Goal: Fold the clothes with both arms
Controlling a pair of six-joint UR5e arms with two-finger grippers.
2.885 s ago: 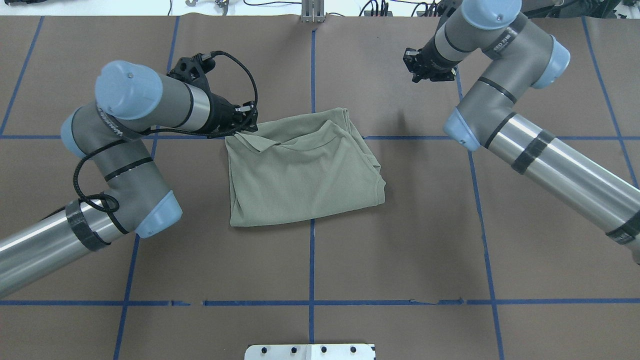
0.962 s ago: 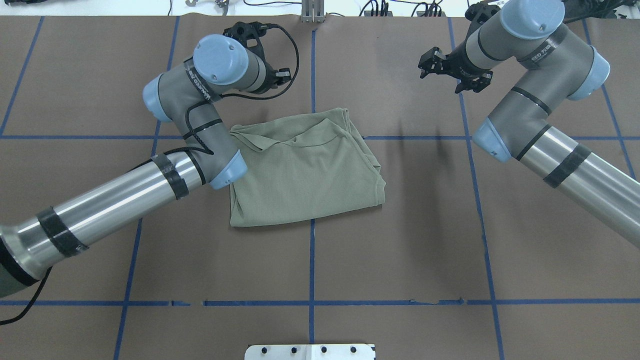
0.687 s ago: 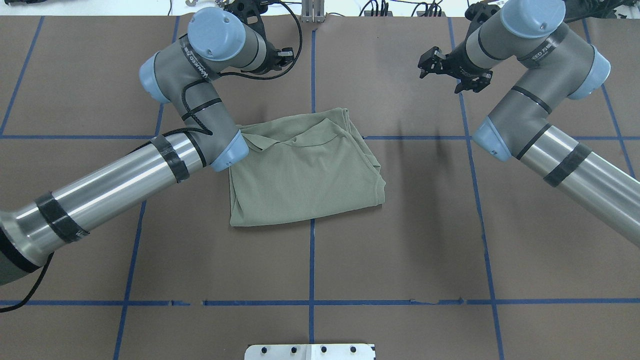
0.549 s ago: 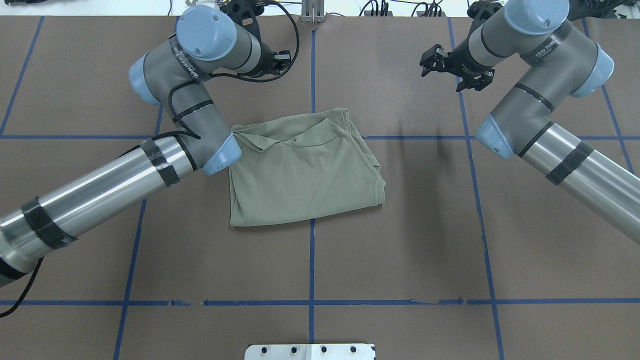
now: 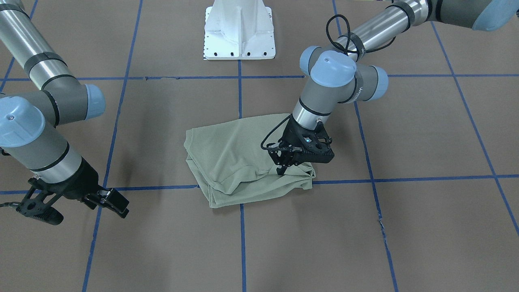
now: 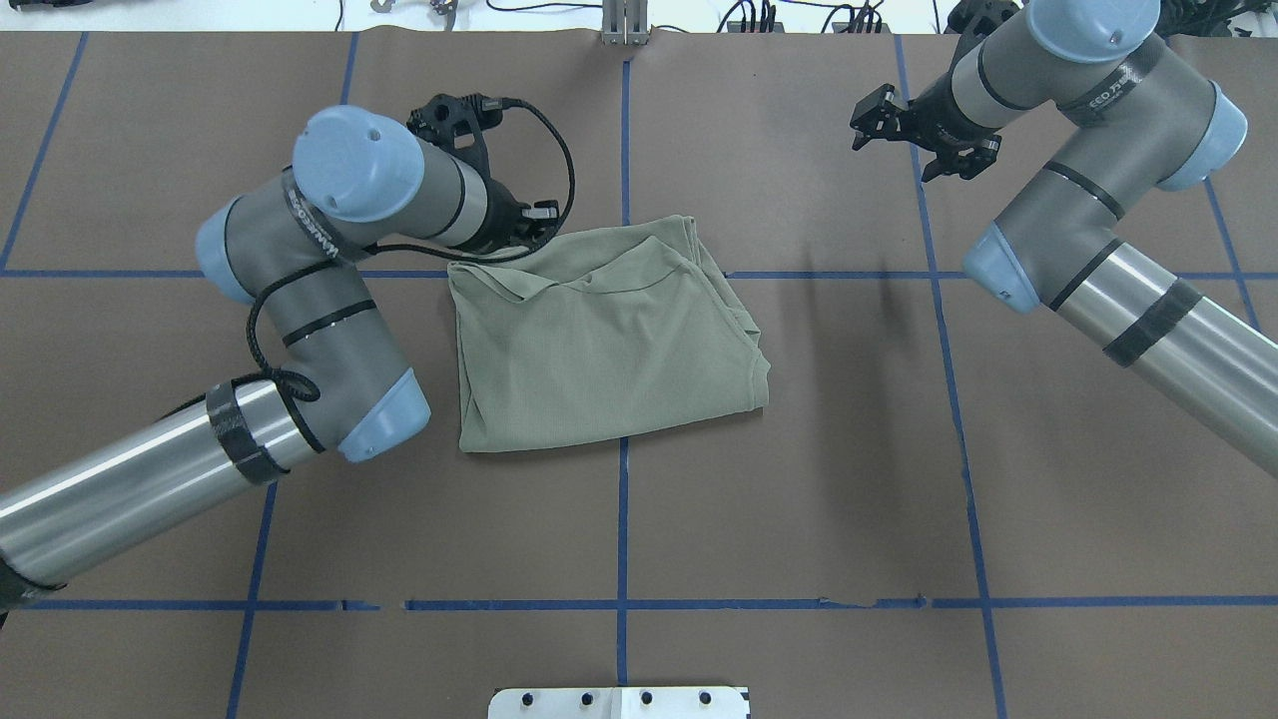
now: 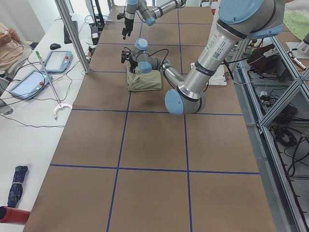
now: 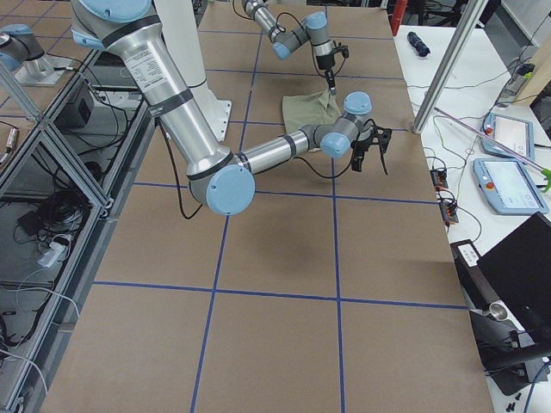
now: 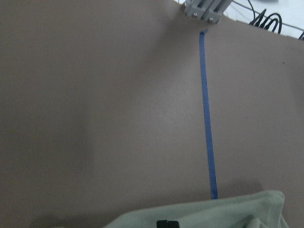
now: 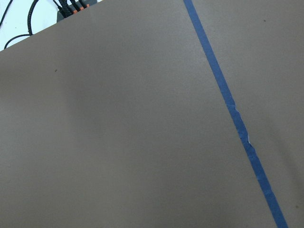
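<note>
The sage-green shirt (image 6: 609, 340) lies folded into a rough square at the middle of the table, and also shows in the front view (image 5: 235, 158). My left gripper (image 6: 521, 232) points down over the shirt's far-left corner, its fingers together above the fabric in the front view (image 5: 281, 169). The left wrist view shows the shirt's edge (image 9: 213, 213) at the bottom of the frame. My right gripper (image 6: 914, 135) is wide open and empty, held above bare table at the far right, well away from the shirt; it also shows in the front view (image 5: 79, 211).
The brown table cover carries a grid of blue tape lines (image 6: 623, 519). The white pedestal base (image 5: 239, 28) stands at the robot's side of the table. Cables (image 6: 759, 15) lie along the far edge. A side bench with tablets (image 7: 29, 82) runs beyond that edge.
My left gripper has swung back from the table's far edge to above the shirt's far-left corner. My right gripper has drifted a little to the right.
</note>
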